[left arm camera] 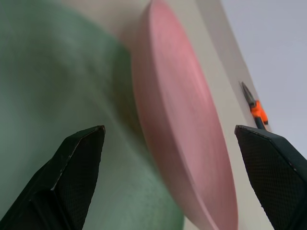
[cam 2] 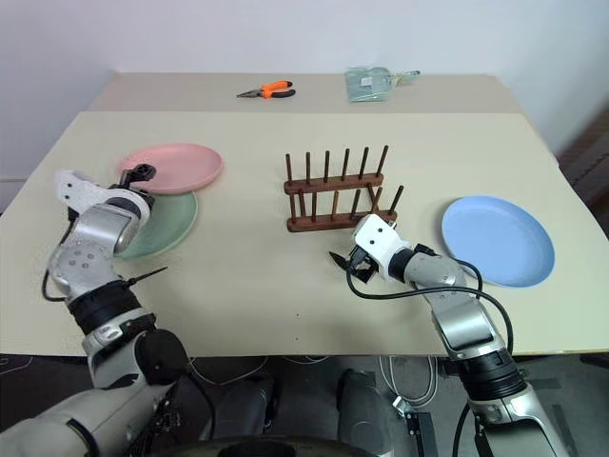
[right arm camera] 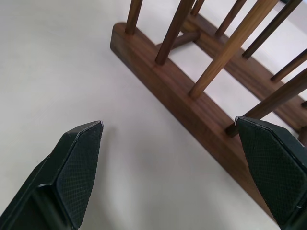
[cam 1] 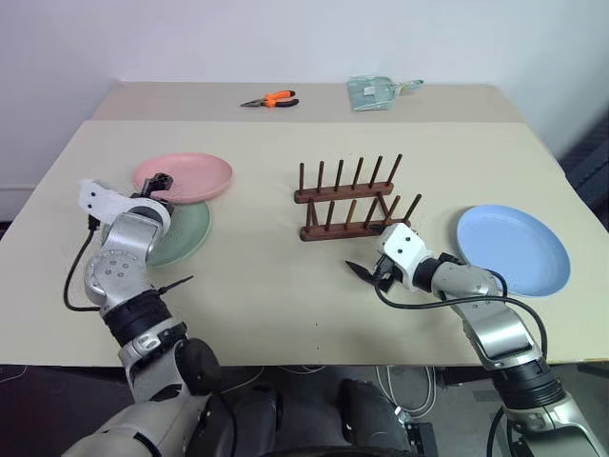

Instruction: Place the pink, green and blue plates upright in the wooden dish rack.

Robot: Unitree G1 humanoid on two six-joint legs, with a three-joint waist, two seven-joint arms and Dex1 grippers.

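The wooden dish rack (cam 1: 349,200) is standing empty mid-table. Left of it, the left gripper (left arm camera: 168,177) is hovering spread, seemingly above the pink plate (cam 1: 186,175) overlapping the green plate (cam 1: 183,234). The right gripper (right arm camera: 182,172) is gaping just before the rack, the blue plate (cam 1: 514,248) lying to its right.

A flat round plate of pale pink (cam 1: 186,175) is seen overlapping a round plate of muted sage green (cam 1: 183,233), and a round plate of light sky blue (cam 1: 514,248) is shown apart on a plain cream-beige table top (cam 1: 266,286). The small pegged wooden dish rack (cam 1: 347,202) is coloured dark reddish brown. Bright orange handles are carried by the grey-nosed pliers (cam 1: 270,99). The gripper fingers (right arm camera: 76,167) are black with a fine cross-hatched pattern.
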